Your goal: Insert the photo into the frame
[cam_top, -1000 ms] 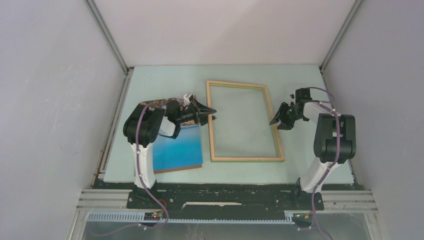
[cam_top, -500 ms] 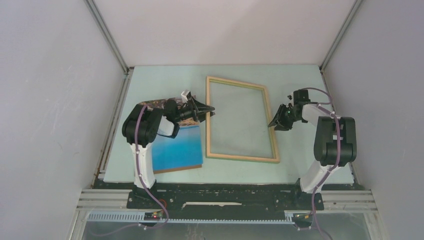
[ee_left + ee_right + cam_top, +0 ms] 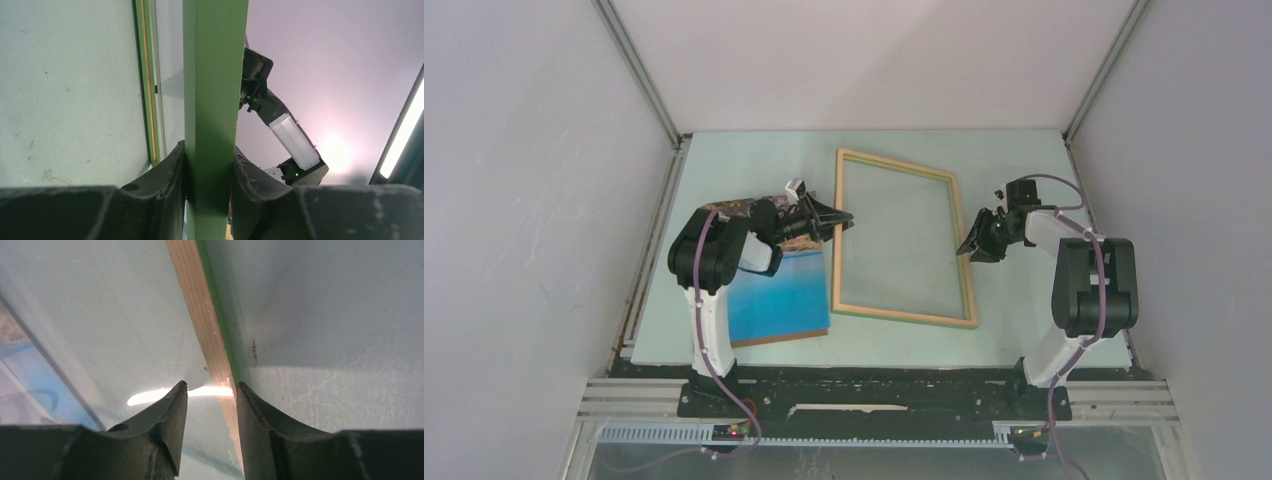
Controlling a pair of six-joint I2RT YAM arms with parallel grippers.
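Observation:
The frame [image 3: 904,316], light wood face up with a clear pane, is tilted over the middle of the table, its left side held up. My left gripper [image 3: 844,222] is shut on its left rail; in the left wrist view the green rail [image 3: 215,75] runs straight up between both fingers of the left gripper [image 3: 209,150], touching each. My right gripper [image 3: 967,248] stands open astride the right rail [image 3: 195,285]. In the right wrist view the right gripper [image 3: 210,385] has the rail against its right finger, with a gap at its left finger. The photo [image 3: 779,295], blue water up, lies flat left of the frame, partly under my left arm.
The pale green table top [image 3: 1024,160] is boxed in by grey walls with aluminium posts [image 3: 639,75] at the back corners. A black base rail [image 3: 874,395] runs along the near edge. My right arm [image 3: 280,130] shows beyond the frame in the left wrist view.
The left jaws have closed onto the left rail. The frame has slid and turned, its near end moving left. The right gripper has shifted slightly left with the right rail.

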